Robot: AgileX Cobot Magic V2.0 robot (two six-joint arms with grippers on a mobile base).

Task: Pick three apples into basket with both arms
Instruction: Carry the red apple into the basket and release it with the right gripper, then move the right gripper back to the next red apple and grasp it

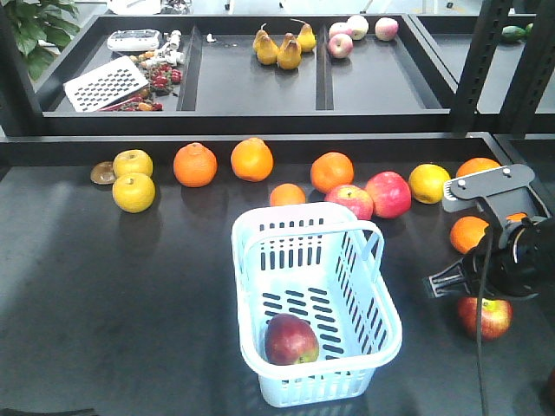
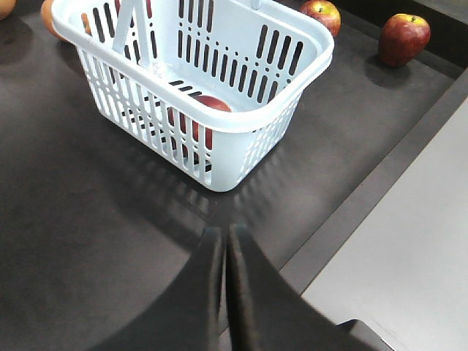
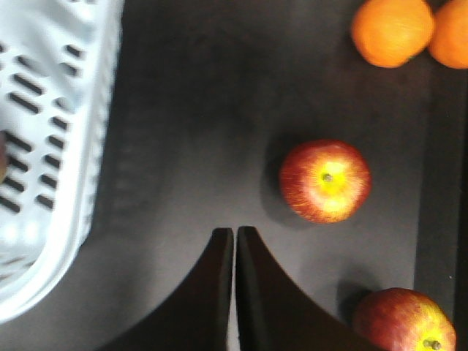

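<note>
Front view only: basket [image 1: 303, 390] mid-table [image 1: 104, 286], long side running away from robot; apple in basket [image 1: 291, 340] lies at its near end. Behind it a row of oranges [image 1: 195, 165], yellow fruit [image 1: 133, 192] and two lighter red apples [image 1: 388, 192]. Pears [image 1: 282, 48] in rear tray.
Right arm [image 1: 507, 260]: hangs at table's R side, right of basket.
L wrist view only: left gripper [image 2: 224, 232], fingers pressed together, nothing between. It hangs over bare table just short of basket's corner. Basket apple seen through the slots, well ahead of the tips.
R wrist view only: right gripper [image 3: 234, 232], fingers together, holding nothing.
Ahead-right of R tips: apple A [image 3: 325, 180], on table, apart from fingers, yellow patch up.
Right of R fingers: apple B [image 3: 404, 322], cut by frame edge, not touching.
Left of R fingers: basket wall, apart.
</note>
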